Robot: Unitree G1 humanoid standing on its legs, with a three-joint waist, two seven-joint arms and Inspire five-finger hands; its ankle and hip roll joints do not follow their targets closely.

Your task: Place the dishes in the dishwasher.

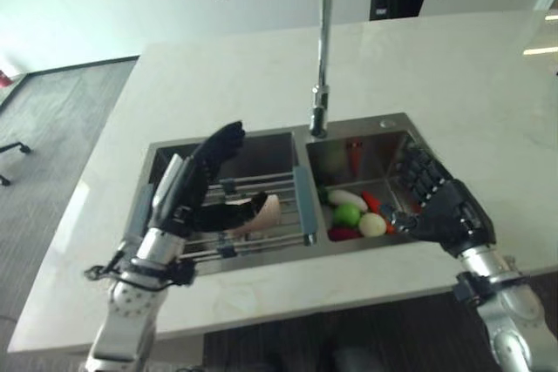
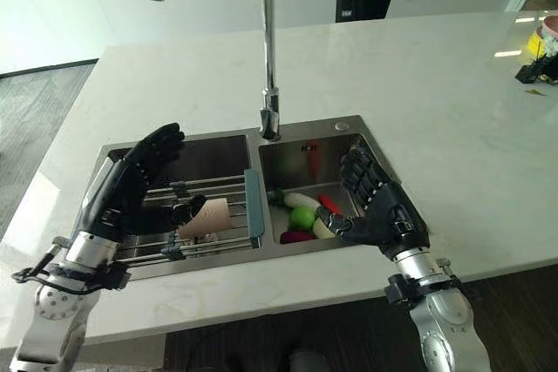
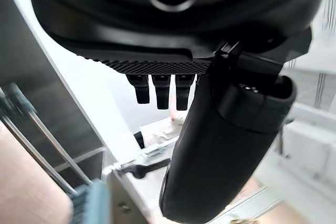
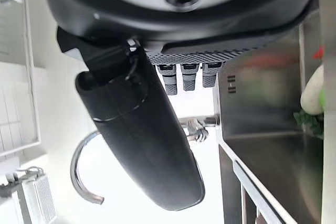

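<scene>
Lower left of the frame, the left hand (image 2: 131, 185) hovers with fingers spread, empty, and is the nearer one to the beige cup (image 2: 207, 218) – lying on its side on the sink rack (image 2: 228, 187), just right of its thumb – while the right hand (image 2: 379, 202), also spread, hangs over the right basin.

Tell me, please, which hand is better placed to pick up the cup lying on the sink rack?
Left: the open left hand hovers right beside the cup; the right hand is over the other basin.

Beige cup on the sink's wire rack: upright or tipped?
Tipped. The beige cup lies on its side across the wire rack, beside the left hand.
</scene>
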